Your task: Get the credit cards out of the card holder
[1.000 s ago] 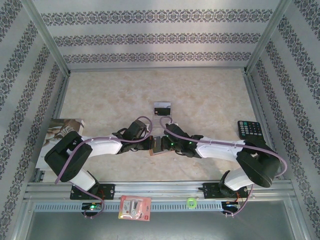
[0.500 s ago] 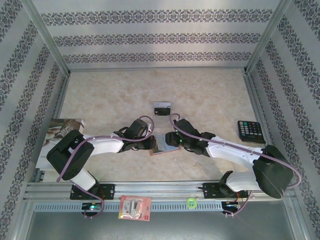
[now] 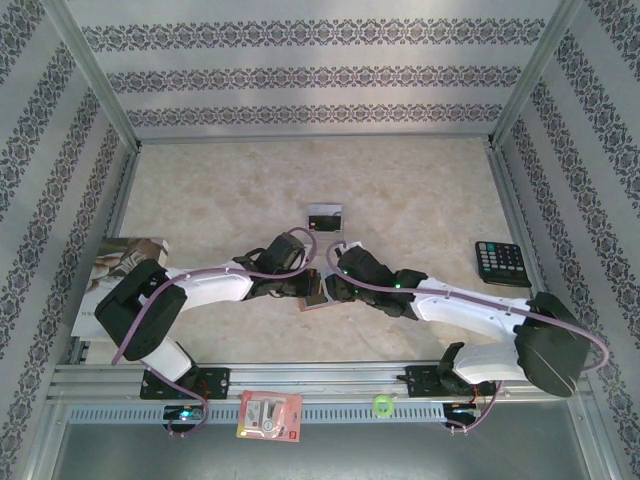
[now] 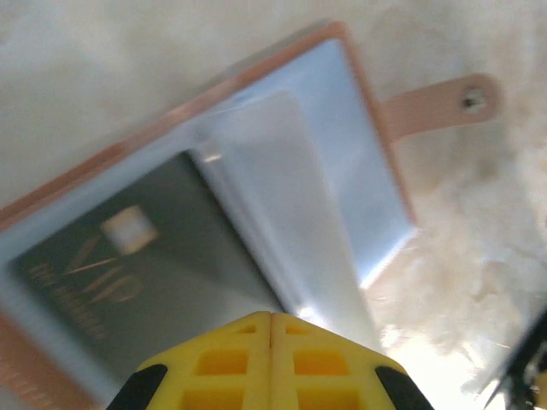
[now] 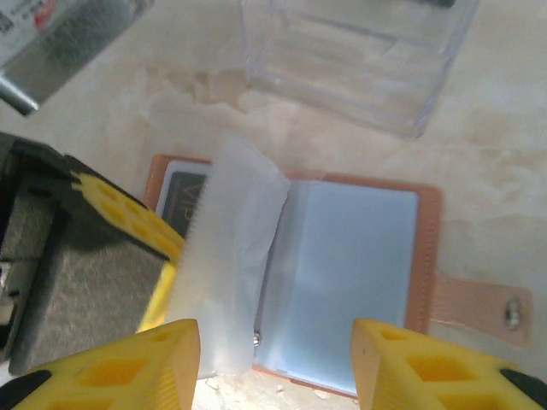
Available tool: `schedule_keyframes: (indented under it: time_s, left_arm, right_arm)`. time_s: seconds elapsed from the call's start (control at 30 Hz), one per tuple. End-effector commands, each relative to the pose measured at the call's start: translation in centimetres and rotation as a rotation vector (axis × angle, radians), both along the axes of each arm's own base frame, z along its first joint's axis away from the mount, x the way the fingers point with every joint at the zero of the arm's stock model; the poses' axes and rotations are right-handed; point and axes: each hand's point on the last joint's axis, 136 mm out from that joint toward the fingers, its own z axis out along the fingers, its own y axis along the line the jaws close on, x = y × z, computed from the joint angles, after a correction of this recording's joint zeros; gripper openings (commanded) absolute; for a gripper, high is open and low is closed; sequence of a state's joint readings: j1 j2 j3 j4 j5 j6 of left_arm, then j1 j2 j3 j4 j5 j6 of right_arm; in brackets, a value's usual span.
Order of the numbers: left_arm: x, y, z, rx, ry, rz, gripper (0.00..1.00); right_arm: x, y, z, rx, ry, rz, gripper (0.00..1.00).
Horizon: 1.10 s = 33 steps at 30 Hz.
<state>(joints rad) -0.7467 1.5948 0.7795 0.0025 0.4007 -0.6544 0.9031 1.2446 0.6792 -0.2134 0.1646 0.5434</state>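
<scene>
The reddish-brown card holder (image 3: pixel 314 293) lies open on the table between the two grippers. In the left wrist view its grey-blue panel (image 4: pixel 359 171) shows, and a dark grey credit card (image 4: pixel 128 273) printed "VIP" sits in the left pocket. A clear sleeve (image 5: pixel 235 256) stands up from the spine. My left gripper (image 4: pixel 272 318) is shut on the clear sleeve, holding it up. My right gripper (image 5: pixel 275 342) hangs open over the holder's near edge, its fingers (image 5: pixel 162 359) wide apart and gripping nothing. Another card with a dark band (image 3: pixel 323 217) lies farther back.
A clear plastic box (image 5: pixel 359 68) stands just beyond the holder. A black calculator (image 3: pixel 498 262) is at the right, a magazine (image 3: pixel 120 275) at the left. A red-and-white packet (image 3: pixel 269 415) and a green ring (image 3: pixel 383 405) sit on the front rail.
The right gripper has gone from shut to open. Its arm drew back to the right, then came back over the holder. The left gripper has stayed shut on the clear sleeve and moved a little up and to the right.
</scene>
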Motion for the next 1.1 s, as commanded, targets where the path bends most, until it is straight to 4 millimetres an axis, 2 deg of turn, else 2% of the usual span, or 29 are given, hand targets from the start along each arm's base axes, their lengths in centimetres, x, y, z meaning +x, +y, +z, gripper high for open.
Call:
schedule_keyframes:
  time_s: [0.0,0.17,0.27,0.43,0.53,0.67,0.77,0.83,0.93,1.07]
  left_arm:
    - [-1.0,-2.3,0.5,-0.009,0.019,-0.086,0.0]
    - [-1.1,-5.1,-0.1,-0.011,0.044,-0.146,0.0]
    - [-1.0,-6.3,-1.5,0.015,0.075,-0.175,0.0]
    - [-0.9,-6.8,-3.2,0.044,0.118,-0.192,0.0]
    - [-0.8,-6.4,-2.5,0.038,0.094,-0.183,0.01]
    - [-0.1,-5.0,1.5,-0.033,-0.022,-0.11,0.19]
    - [0.3,-2.6,3.3,-0.025,-0.093,-0.039,0.24]
    - [0.5,-0.5,3.1,0.001,-0.109,0.011,0.25]
    - [0.6,2.1,1.6,0.017,-0.08,0.069,0.26]
    - [0.4,3.7,-0.5,0.057,-0.048,0.093,0.27]
  right_arm:
    - [0.7,-2.7,0.3,-0.013,-0.039,-0.097,0.49]
    - [0.8,-5.8,1.0,0.019,-0.075,-0.198,0.49]
    - [0.6,-7.1,1.4,0.048,-0.091,-0.233,0.49]
    - [0.3,-7.5,1.2,0.066,-0.075,-0.238,0.48]
    - [0.2,-7.0,0.7,0.074,-0.052,-0.226,0.48]
    - [0.3,-5.4,0.5,0.106,-0.025,-0.173,0.46]
    - [0.4,-3.4,0.0,0.117,0.02,-0.106,0.41]
    - [0.5,-1.8,-0.5,0.129,0.06,-0.053,0.36]
    - [0.5,0.5,-2.2,0.113,0.141,0.025,0.24]
    - [1.5,1.5,-4.3,0.074,0.188,0.025,0.17]
